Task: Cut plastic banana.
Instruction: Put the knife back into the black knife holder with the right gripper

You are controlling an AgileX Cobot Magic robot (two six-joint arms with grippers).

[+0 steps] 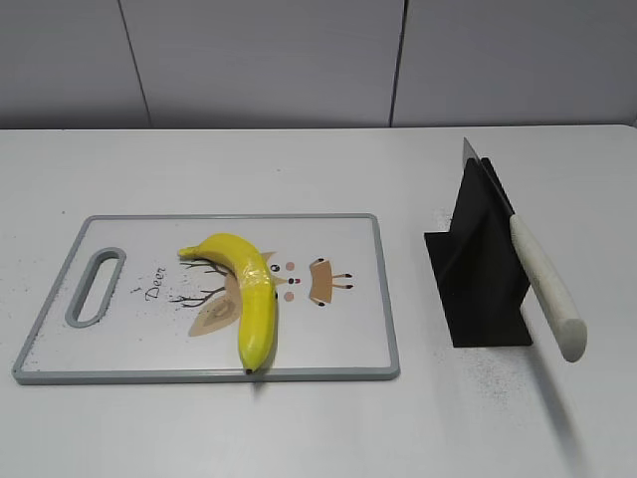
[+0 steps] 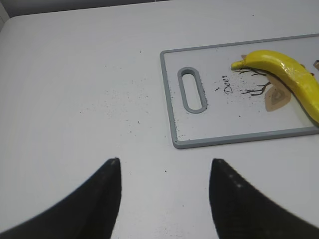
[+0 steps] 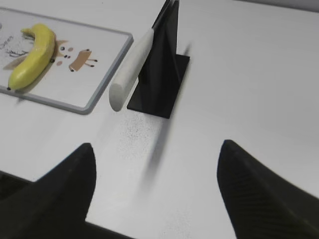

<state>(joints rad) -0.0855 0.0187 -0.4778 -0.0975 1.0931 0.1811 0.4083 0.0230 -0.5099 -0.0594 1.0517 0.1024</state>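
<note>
Watching banana (image 1: 248, 299) on cutting board (image 1: 338, 370), lower left of exterior frame, long axis near-vertical. Knife (image 3: 130, 69) in stand (image 3: 162, 74) upper middle of my right gripper (image 3: 154, 174), fingers apart, empty. Left gripper (image 2: 164, 172) likewise apart. I judge right arm nearer knife.

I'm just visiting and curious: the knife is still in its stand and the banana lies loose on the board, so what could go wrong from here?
1. The knife leans in its black stand with the handle sticking out; a clumsy grab by the open right gripper might tip the stand over.
2. The banana is curved, glossy and unheld, with the left gripper off the board; it could roll or slide under the blade.
3. Its near tip sits at the board's edge, so a push might send it off.
</note>
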